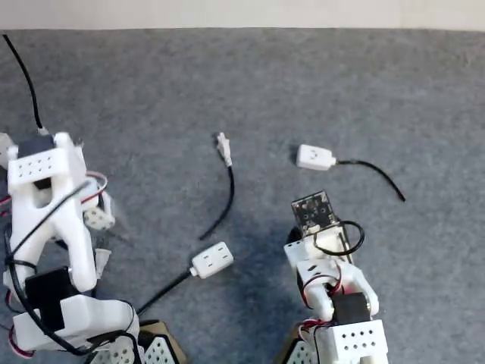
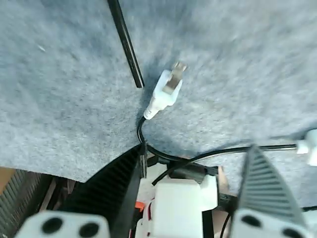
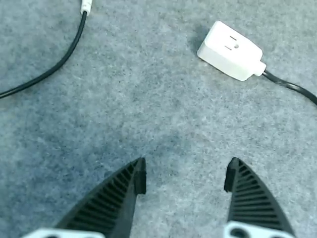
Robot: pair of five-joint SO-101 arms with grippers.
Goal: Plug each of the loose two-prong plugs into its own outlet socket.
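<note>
Left wrist view sets a white two-prong plug (image 2: pixel 166 89) just ahead of the left jaws. It lies flat on the gray felt counter (image 2: pixel 247 59), metal prongs pointing away, its own cord looping back under the arm. A separate black cord (image 2: pixel 126 44) ends just beside it. The left jaws gape wide, holding nothing. The right jaws likewise stand wide apart and empty, low over bare felt, facing a white socket block (image 3: pixel 230 49) farther on, slots up, cord trailing off. From the high view, the left arm (image 1: pixel 53 220) is folded near the counter's edge, the right arm (image 1: pixel 330 280) stretched forward. Between them lies a second socket block (image 1: pixel 212 260); beyond it another plug (image 1: pixel 222 144), well apart from both sockets.
</note>
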